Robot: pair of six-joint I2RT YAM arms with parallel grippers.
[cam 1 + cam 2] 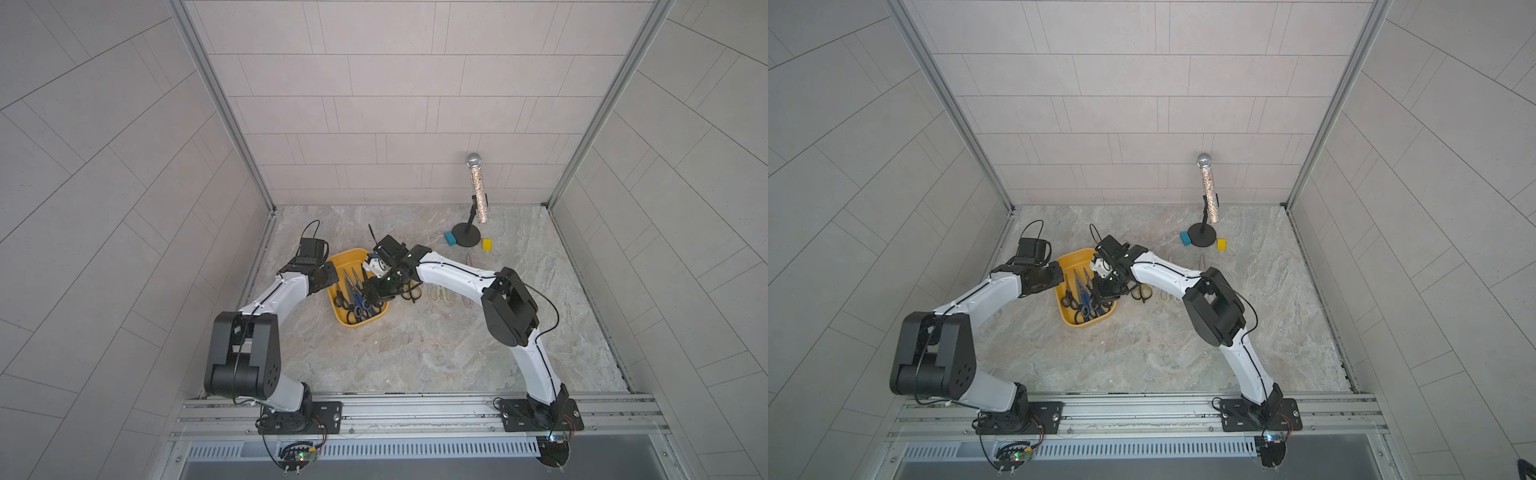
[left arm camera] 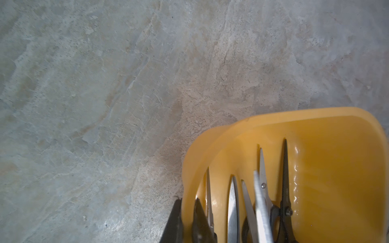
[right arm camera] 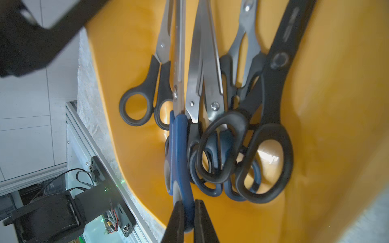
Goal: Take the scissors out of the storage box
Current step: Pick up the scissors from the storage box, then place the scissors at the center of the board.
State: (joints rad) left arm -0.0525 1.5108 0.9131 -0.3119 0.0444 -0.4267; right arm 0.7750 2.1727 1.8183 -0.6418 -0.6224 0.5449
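Right gripper (image 3: pixel 187 203): I have it clamped on the handle of the dark blue scissors (image 3: pixel 179 145), lying among black-handled pairs (image 3: pixel 152 73) in the storage box (image 3: pixel 130 63). Left gripper (image 2: pixel 188 201): I have it pinching the box's wall.

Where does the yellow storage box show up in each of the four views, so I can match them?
In a top view: storage box on the table, left of centre.
In a top view: storage box, same spot.
Left wrist: one rounded end of it.
Right wrist: it fills most of the picture.
Shared landmark: the scissors lying inside.
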